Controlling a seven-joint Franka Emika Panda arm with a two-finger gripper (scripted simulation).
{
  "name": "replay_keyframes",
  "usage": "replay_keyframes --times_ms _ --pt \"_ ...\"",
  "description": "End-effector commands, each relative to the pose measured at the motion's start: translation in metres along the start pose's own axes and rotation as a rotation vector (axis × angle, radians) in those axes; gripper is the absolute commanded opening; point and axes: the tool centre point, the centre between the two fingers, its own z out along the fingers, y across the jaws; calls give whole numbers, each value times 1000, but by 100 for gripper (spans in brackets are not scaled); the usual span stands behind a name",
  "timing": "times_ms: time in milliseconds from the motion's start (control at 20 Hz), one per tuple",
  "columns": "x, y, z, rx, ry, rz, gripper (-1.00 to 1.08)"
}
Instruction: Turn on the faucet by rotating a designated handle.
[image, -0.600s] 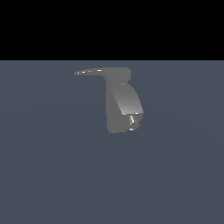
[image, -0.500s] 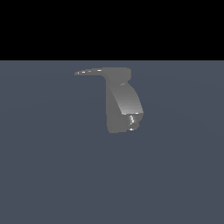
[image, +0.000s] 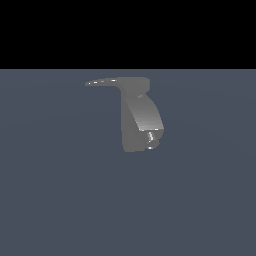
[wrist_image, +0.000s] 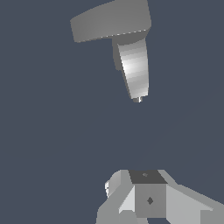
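**Gripper short of the faucet, handle untouched**

Only the wrist view shows the arm: the pale grey, faceted gripper (wrist_image: 148, 192) sits low in that picture, its blocky body with a dark square face filling the near edge. The fingers themselves cannot be made out clearly, so whether they are spread or pressed together cannot be told. Nothing is held between them as far as the picture shows.

Ahead of the fingers, well apart from them, stands the small matte grey blocky faucet (wrist_image: 127, 48) with its curved spout ending in a shiny nozzle (wrist_image: 138, 99). Its thin flat grey tapered handle (wrist_image: 94, 24) reaches sideways from the top of the body, farther from the fingers than the nozzle is. Bare dark blue-grey floor (wrist_image: 52, 131) lies between fingers and faucet; nothing stands in the way.

In the exterior view the arm is out of sight. The faucet (image: 132, 125) stands upright alone on the floor (image: 60, 200), its handle (image: 102, 81) pointing toward the exterior view's left, the nozzle (image: 150, 137) toward the lower right.
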Motion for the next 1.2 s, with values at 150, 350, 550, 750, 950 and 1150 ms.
replay_keyframes --times_ms 150,350,550,750,950,1150 --pt "8 -15 10 1 1 69 -100" --pt "18 -30 21 2 2 141 -100" --pt "30 -47 33 4 4 224 -100" --pt "45 -62 46 6 6 308 -100" --pt "61 -77 58 7 7 393 -100" --pt "78 -90 71 9 9 478 -100"
